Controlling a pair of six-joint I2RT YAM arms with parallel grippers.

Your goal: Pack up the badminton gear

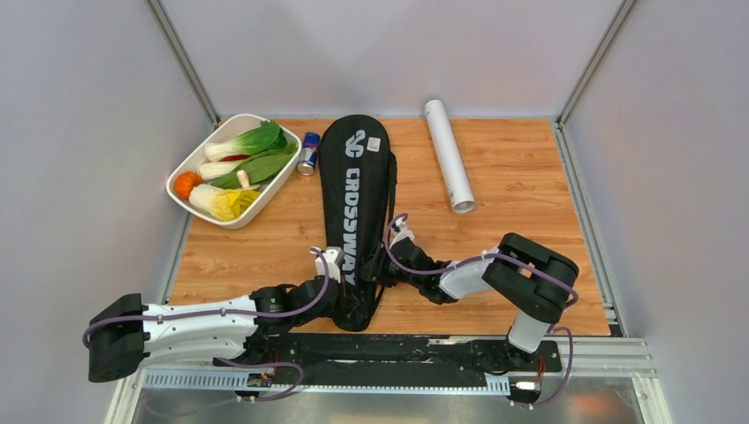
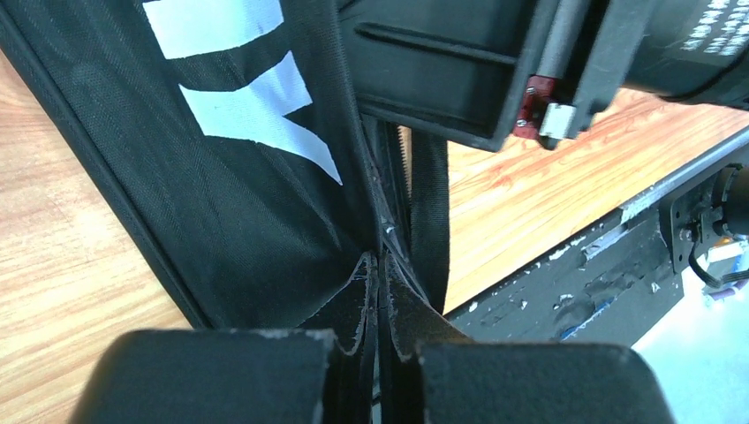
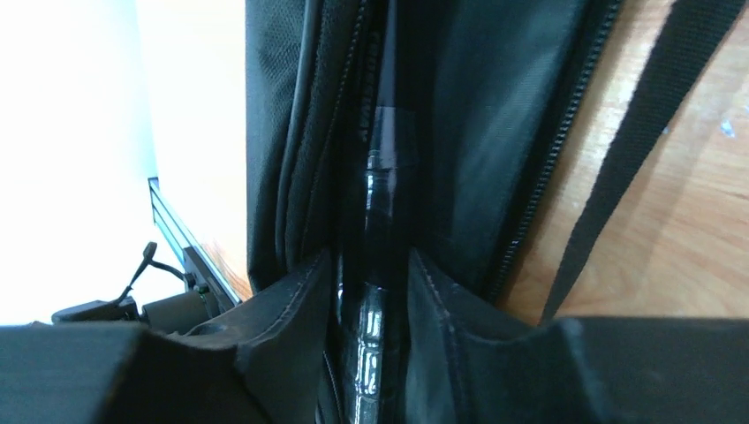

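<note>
Wooden tabletop [image 1: 530, 177] between grey walls: you have the black CROSSWAY racket bag [image 1: 353, 185] lying lengthwise at centre, the white tube [image 1: 449, 155] off to its far right, a tray of vegetables [image 1: 231, 221] and drink can [image 1: 308, 153] to its far left. Left gripper [image 2: 378, 344]: fingers pressed together on the bag's near-end fabric. Right gripper [image 3: 371, 353]: fingers open either side of a glossy black racket handle [image 3: 375, 177] inside the bag's open side.

wooden table [image 1: 521, 177], pale grey walls [image 1: 389, 53], metal corner posts [image 1: 183, 60]
</note>
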